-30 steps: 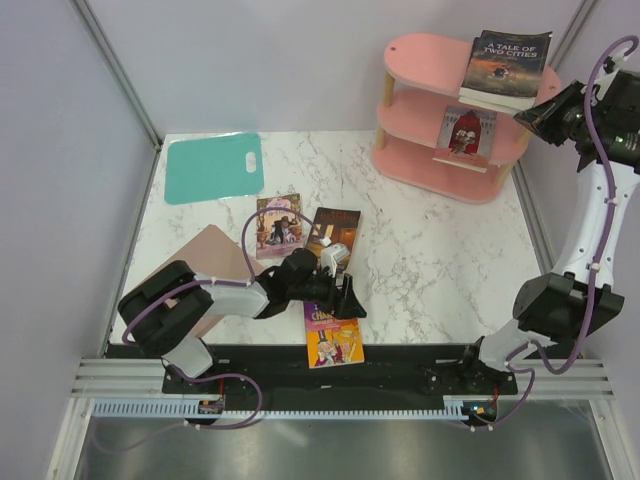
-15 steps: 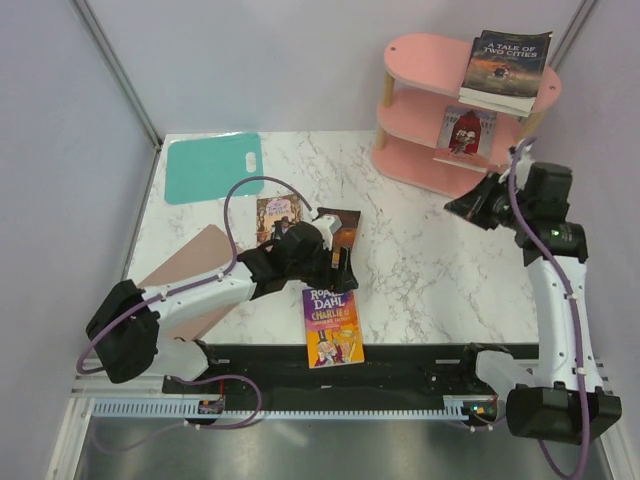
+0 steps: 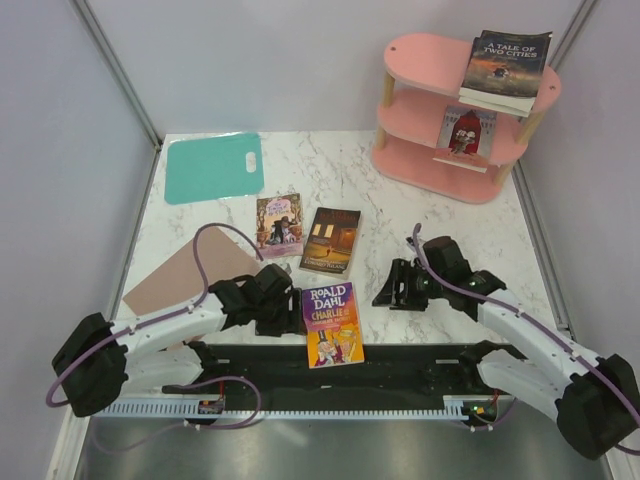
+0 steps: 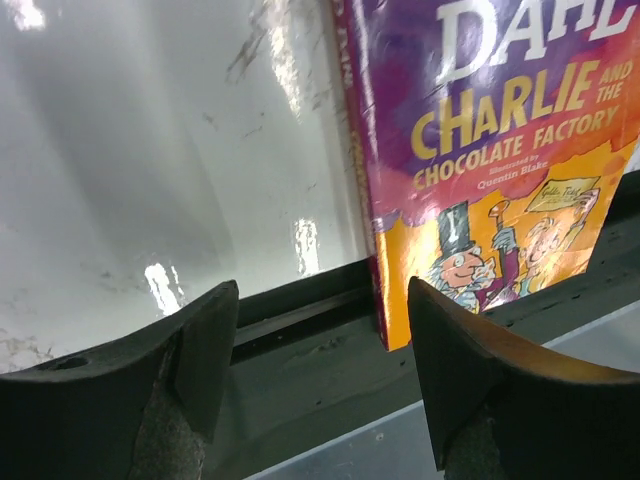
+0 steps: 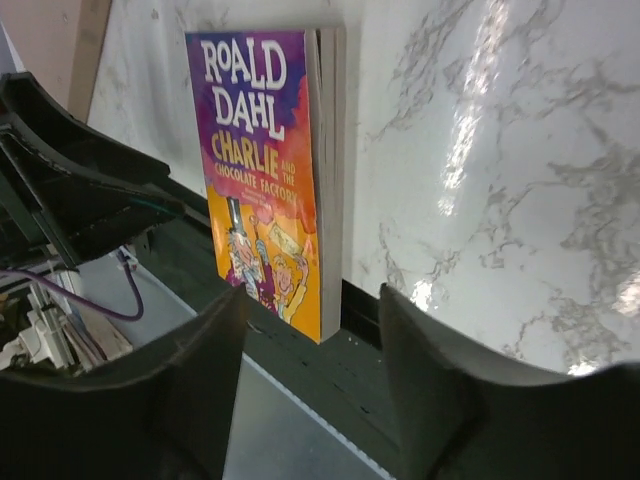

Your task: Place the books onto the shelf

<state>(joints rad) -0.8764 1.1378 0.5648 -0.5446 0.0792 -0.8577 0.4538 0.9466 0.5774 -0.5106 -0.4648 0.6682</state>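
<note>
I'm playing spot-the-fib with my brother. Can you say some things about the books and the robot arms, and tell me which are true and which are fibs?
1. Three books lie on the table. True: the Dahl book, a dark one and a pink-purple one.
2. The left gripper holds a book. False: it is open and grips nothing.
3. The right gripper is open. True.
4. The top board of the shelf is bare. False: A Tale of Two Cities lies on it.
</note>
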